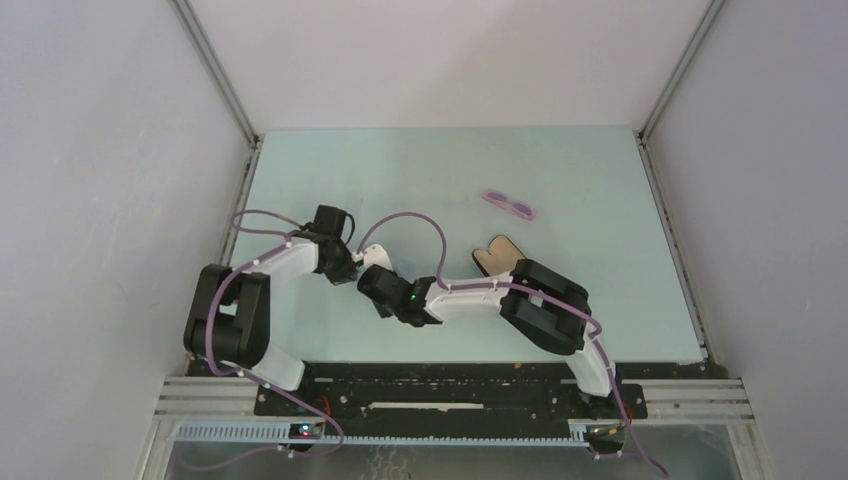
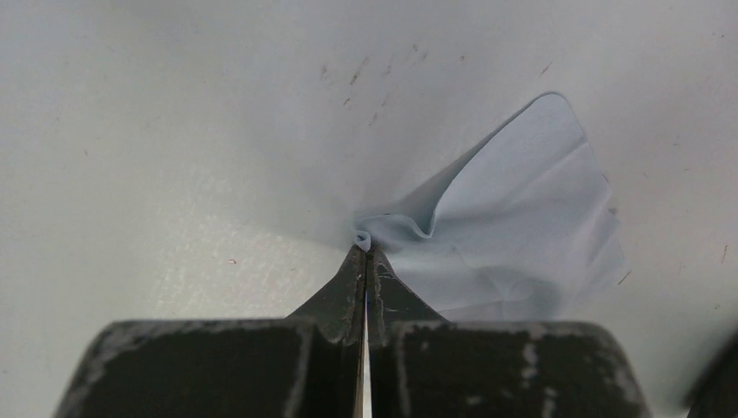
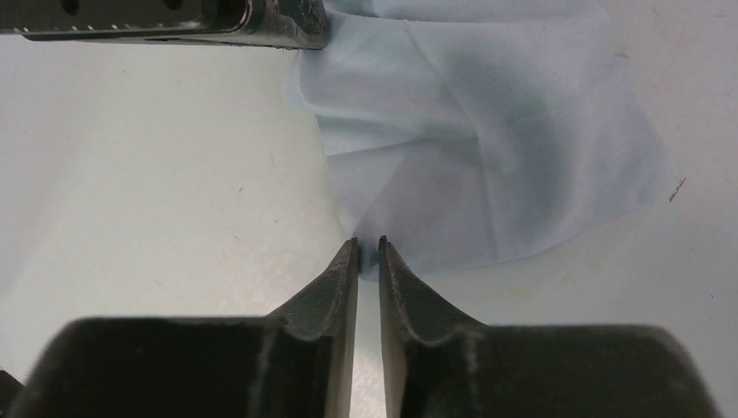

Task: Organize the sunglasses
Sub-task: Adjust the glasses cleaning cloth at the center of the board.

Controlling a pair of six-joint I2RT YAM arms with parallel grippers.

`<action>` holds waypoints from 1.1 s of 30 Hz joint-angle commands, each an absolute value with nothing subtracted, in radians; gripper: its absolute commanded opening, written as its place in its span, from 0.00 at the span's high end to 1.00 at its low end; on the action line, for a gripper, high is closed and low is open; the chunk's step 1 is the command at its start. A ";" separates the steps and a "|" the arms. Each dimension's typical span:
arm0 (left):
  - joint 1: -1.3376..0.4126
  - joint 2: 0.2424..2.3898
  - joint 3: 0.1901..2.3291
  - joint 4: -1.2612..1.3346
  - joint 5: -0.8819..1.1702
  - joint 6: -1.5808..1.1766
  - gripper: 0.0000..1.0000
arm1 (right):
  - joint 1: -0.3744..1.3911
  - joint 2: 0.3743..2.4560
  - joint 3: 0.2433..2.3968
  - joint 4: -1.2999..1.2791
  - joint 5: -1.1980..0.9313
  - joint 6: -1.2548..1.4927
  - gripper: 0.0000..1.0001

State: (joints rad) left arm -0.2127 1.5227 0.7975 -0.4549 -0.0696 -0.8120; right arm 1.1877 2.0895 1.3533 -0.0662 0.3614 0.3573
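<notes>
One corner of the light blue cloth (image 2: 513,218) is being pinched tight by your left gripper (image 2: 365,252). Your right gripper (image 3: 368,248) is sitting near-closed at its edge (grip unclear), likely to spread it. The sunglasses (image 1: 508,205) are lying beyond the case (image 1: 497,255).

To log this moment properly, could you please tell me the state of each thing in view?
case: open, tan lining showing
sunglasses: lying loose, outside the case
cloth: rumpled, one corner pinched
left tool: shut on the cloth
right tool: nearly shut at the cloth's edge; grip unclear
</notes>
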 commanded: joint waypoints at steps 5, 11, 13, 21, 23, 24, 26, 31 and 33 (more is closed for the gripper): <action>-0.204 1.531 0.802 -0.438 -0.058 -0.820 1.00 | 1.147 2.072 1.319 -0.084 0.398 0.385 1.00; -0.208 1.505 0.798 -0.453 -0.050 -0.817 1.00 | 1.123 1.961 1.216 -0.060 0.405 0.381 1.00; -0.222 1.486 0.793 -0.460 -0.039 -0.827 1.00 | 1.125 1.920 1.178 -0.060 0.402 0.375 1.00; -0.365 1.378 0.756 -0.514 -0.024 -0.989 1.00 | 1.146 1.793 1.002 -0.093 0.417 0.390 1.00; -0.408 1.357 0.740 -0.511 -0.009 -1.028 0.84 | 1.157 1.757 0.953 -0.082 0.435 0.392 1.00; -0.427 1.348 0.734 -0.510 -0.008 -1.038 0.73 | 1.161 1.741 0.934 -0.082 0.439 0.390 1.00; -0.435 1.317 0.721 -0.511 0.017 -1.043 0.49 | 1.166 1.716 0.911 -0.088 0.445 0.384 1.00; -0.434 1.214 0.743 -0.587 -0.070 -1.003 0.31 | 1.167 1.667 0.887 -0.111 0.454 0.383 0.76; -0.433 1.179 0.755 -0.605 -0.111 -0.980 0.31 | 1.168 1.628 0.882 -0.131 0.475 0.409 0.68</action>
State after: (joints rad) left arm -0.4355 1.2675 0.7315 -0.5537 -0.0208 -1.0031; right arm 1.1599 1.7111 0.8848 -0.0978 0.4191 0.3836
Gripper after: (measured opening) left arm 0.689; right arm 0.254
